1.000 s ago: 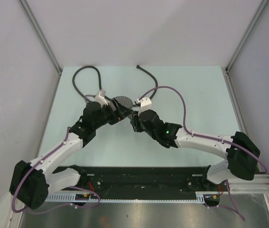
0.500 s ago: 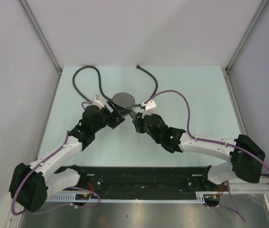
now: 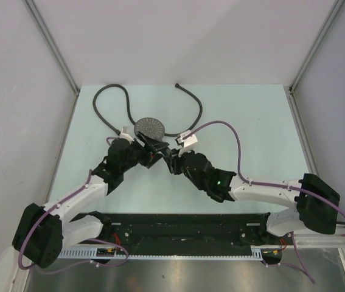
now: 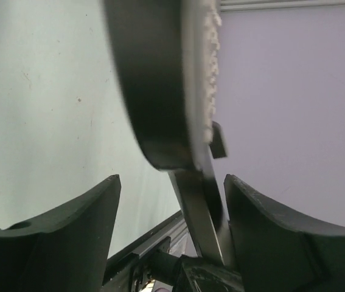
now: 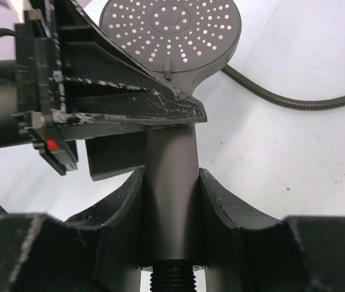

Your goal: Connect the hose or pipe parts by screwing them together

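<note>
The dark grey shower head [image 3: 149, 128] hangs above the table, its dotted face [image 5: 172, 30] turned up. My right gripper [image 5: 171, 207] is shut on its straight handle [image 5: 171, 182], and the threaded end pokes out below the fingers. My left gripper [image 4: 172, 201] straddles the handle [image 4: 199, 213] just under the head [image 4: 160, 91]. It is open: a gap shows beside the left finger, while the right finger is close to the handle. The long dark hose [image 3: 108, 91] lies loose on the table behind, its free end [image 3: 178, 85] at the back.
Grey walls enclose the pale green table [image 3: 251, 121] on three sides. Purple cables [image 3: 233, 131] arc over the right arm. A black rail [image 3: 178, 225] runs along the near edge. A stretch of hose [image 5: 294, 102] passes just behind the head.
Both arms have moved the shower head only a little. The left jaws have narrowed around the handle. The right grip is unchanged.
</note>
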